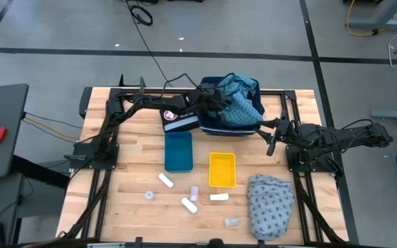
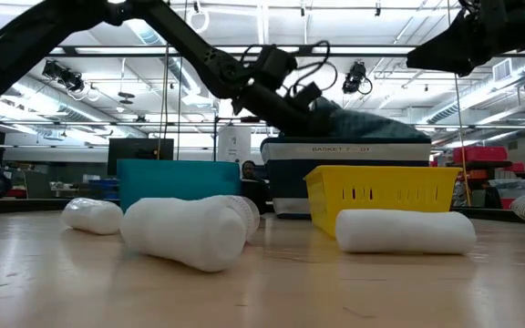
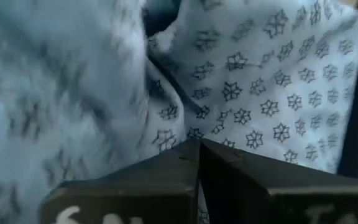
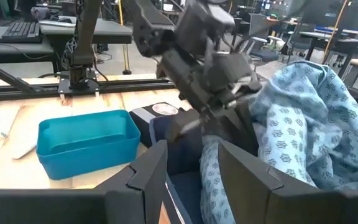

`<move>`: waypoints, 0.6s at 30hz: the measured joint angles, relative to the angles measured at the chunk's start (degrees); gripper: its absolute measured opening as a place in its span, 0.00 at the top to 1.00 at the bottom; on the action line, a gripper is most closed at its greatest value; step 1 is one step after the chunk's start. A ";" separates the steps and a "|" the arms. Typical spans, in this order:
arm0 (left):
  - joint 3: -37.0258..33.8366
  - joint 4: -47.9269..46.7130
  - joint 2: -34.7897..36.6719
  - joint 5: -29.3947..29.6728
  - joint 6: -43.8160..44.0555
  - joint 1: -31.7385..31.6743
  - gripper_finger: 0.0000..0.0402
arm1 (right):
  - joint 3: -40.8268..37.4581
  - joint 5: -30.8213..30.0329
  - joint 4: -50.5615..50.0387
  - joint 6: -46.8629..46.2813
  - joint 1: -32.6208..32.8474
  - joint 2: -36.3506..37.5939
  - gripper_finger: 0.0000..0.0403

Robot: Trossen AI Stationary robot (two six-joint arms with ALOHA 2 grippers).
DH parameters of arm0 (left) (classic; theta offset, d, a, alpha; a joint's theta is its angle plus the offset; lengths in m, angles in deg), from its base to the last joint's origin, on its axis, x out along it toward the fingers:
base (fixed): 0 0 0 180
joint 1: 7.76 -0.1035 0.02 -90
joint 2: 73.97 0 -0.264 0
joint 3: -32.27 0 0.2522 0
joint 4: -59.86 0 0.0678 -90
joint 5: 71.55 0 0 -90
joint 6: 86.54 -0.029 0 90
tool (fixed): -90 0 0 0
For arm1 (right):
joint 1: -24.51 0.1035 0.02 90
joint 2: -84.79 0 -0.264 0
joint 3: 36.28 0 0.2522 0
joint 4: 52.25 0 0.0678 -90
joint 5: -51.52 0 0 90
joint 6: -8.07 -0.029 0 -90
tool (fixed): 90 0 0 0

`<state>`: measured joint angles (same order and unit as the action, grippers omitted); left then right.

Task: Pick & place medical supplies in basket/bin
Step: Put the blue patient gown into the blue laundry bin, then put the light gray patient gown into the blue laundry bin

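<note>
The light blue cloth (image 1: pixel 241 98) is being stowed in the dark blue basket (image 1: pixel 216 127) at the back of the tabletop (image 1: pixel 136 165); the left hand (image 1: pixel 216 103) is over it, fingers pressed together, though whether on cloth I cannot tell. The right hand (image 4: pixel 191 165) hangs half-spread beside the basket, holding nothing. Next comes the grey cloth (image 1: pixel 271 204) or the gauze rolls (image 1: pixel 189 204) near the front edge.

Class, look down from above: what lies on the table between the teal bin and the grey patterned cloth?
The yellow basket sits between the teal bin and the grey cloth, seen in the high view.
</note>
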<state>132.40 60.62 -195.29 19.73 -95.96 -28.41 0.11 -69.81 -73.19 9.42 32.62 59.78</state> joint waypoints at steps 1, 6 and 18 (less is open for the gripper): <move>0.00 -1.10 -0.36 -0.52 0.79 -0.32 0.99 | 0.00 0.00 0.00 0.02 0.00 0.00 0.63; -0.02 -1.83 -1.81 -6.89 0.97 -0.86 0.99 | 0.00 0.00 0.06 0.00 0.00 -0.07 0.63; -0.04 2.58 5.01 -19.38 -7.75 3.30 0.83 | 0.00 6.60 -0.95 0.00 0.07 -0.11 0.54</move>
<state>132.35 63.20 -190.28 0.35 -103.72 -25.11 0.11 -63.21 -74.14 9.42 32.69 59.67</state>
